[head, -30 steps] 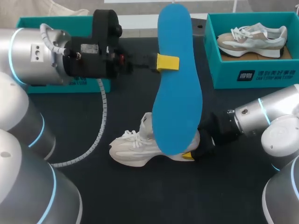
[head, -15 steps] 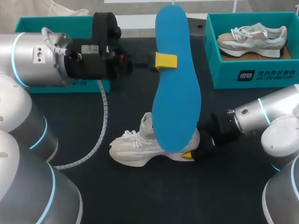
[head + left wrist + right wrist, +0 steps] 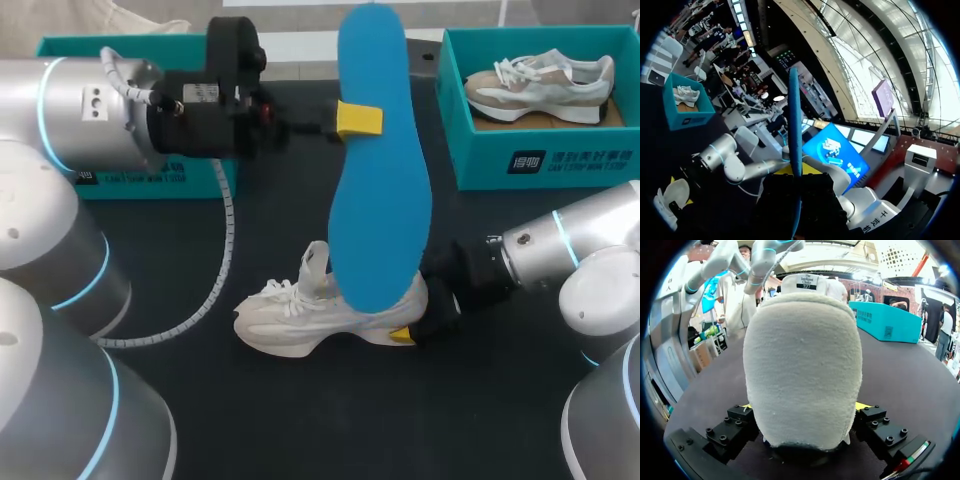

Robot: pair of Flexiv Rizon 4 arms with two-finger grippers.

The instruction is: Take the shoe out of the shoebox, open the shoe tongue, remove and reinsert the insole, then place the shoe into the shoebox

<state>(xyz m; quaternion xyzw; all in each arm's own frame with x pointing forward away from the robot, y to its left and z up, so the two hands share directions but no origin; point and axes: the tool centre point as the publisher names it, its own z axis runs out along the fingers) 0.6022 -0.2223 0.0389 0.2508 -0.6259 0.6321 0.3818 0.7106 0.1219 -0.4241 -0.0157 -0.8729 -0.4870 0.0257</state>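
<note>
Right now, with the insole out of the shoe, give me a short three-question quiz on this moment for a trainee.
1. True or false: the blue insole lies flat on the table.
2. The right gripper grips the white shoe by: A its heel, B its toe, C its laces.
3. How many shoes lie in the teal shoebox at the right of the head view?

Key: 1 false, the left gripper holds it raised above the white shoe; 2 A; 3 one, a tan and white shoe.
</note>
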